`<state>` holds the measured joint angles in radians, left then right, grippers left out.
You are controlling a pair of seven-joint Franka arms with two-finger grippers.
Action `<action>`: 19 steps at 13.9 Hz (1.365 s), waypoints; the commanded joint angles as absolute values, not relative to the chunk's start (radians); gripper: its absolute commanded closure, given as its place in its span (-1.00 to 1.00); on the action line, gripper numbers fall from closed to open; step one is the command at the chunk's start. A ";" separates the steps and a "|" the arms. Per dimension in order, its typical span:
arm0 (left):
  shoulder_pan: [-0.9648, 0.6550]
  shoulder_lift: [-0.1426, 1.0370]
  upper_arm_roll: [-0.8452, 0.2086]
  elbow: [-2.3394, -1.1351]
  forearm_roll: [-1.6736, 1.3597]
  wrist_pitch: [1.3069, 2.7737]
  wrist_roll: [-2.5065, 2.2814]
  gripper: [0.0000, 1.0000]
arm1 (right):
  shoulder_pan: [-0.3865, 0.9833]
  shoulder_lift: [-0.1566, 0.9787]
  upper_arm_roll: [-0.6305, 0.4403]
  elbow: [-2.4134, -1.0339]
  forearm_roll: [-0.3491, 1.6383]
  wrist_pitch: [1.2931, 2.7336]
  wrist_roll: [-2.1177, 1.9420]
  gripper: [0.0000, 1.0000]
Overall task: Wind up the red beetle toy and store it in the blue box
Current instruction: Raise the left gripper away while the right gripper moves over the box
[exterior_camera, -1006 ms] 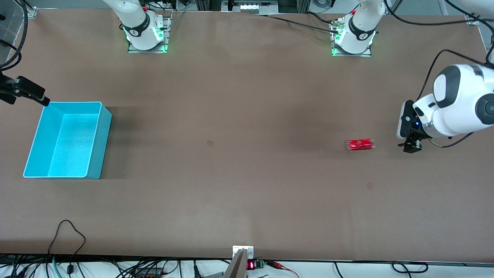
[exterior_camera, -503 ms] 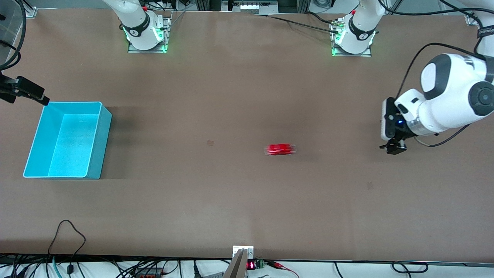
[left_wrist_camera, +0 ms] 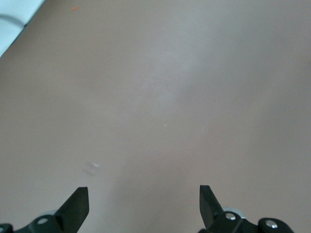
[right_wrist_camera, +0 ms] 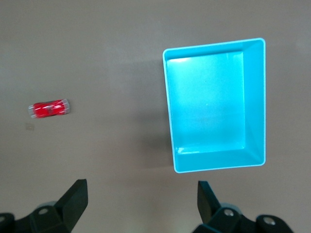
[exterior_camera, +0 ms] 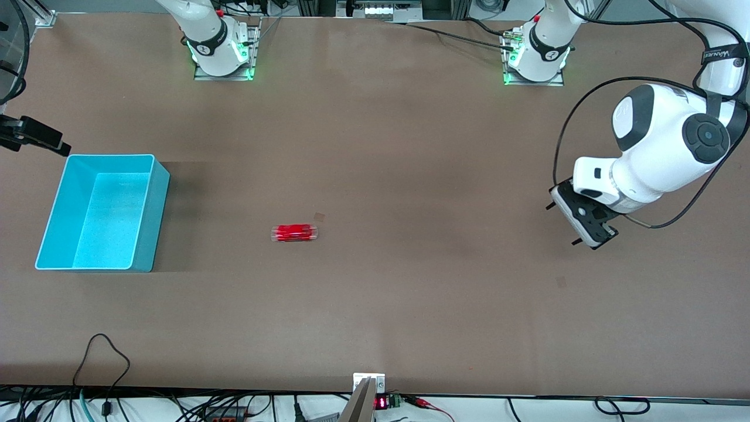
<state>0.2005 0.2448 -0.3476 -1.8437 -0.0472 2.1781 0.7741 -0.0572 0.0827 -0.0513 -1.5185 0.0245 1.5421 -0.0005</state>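
The red beetle toy point(exterior_camera: 295, 233) stands free on the brown table near its middle, between the two arms' ends; it also shows in the right wrist view point(right_wrist_camera: 49, 108). The blue box point(exterior_camera: 153, 217) sits open and empty at the right arm's end, and shows in the right wrist view point(right_wrist_camera: 218, 162). My left gripper point(left_wrist_camera: 144, 206) is open and empty over bare table at the left arm's end point(exterior_camera: 581, 225), well away from the toy. My right gripper point(right_wrist_camera: 141, 201) is open and empty, high up beside the box at the table's edge point(exterior_camera: 40, 137).
A small dark mark point(exterior_camera: 319, 217) lies on the table just beside the toy. Cables point(exterior_camera: 102, 351) run along the table edge nearest the front camera. The arm bases point(exterior_camera: 221, 50) stand along the farthest edge.
The toy has rolled across the table from the left arm's end toward the box. The left gripper has drawn up and turned. The right gripper barely moved.
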 commanded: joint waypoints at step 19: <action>0.023 0.104 0.003 -1.534 -0.063 1.710 -0.037 -1.00 | 0.026 0.158 -0.040 -1.853 0.009 1.718 -0.220 -1.00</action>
<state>-0.0134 0.1142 0.0350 -1.5282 -0.0472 1.7179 -0.0173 0.0277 0.1938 -0.0372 -1.7720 0.0019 1.6501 -0.1138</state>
